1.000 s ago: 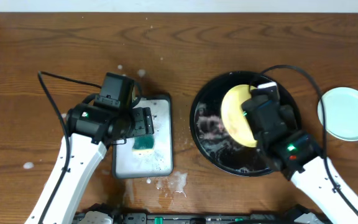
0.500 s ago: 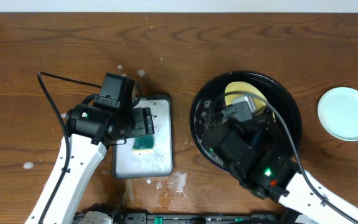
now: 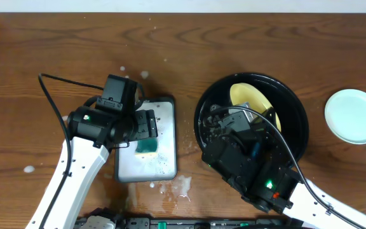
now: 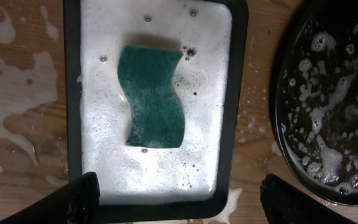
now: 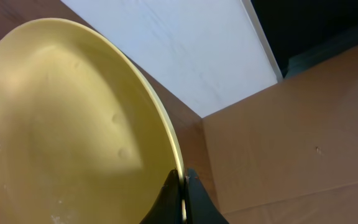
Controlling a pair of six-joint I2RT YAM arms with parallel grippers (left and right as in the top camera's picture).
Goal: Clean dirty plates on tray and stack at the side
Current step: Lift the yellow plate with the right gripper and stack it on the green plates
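Presently: yellow plate [image 5: 73,124], one item, pinched at its rim between the closed fingers of the right gripper [image 5: 182,186] and hanging steeply down from the fingertips, held over the black tray [image 3: 295,127]. Risk, as a judgement: the hold is a thin edge grip on a plate that is probably wet with suds, so it may pivot or slide out and fall back into the foamy tray, and any quick swing of the wrist would make this likelier. Below the left gripper [image 4: 179,193], whose fingers are spread wide and hold nothing, a green sponge [image 4: 154,96] lies in foam on the small white tray [image 4: 238,93]. Well out to the far side of the right gripper, a mint plate [image 3: 354,116] rests on the table [image 3: 75,51]. Not determinable: the grip point from overhead, being under the right arm; whether red smears remain on the yellow plate; whether the mint item is one plate or two stacked; part of the black tray floor, likewise covered.
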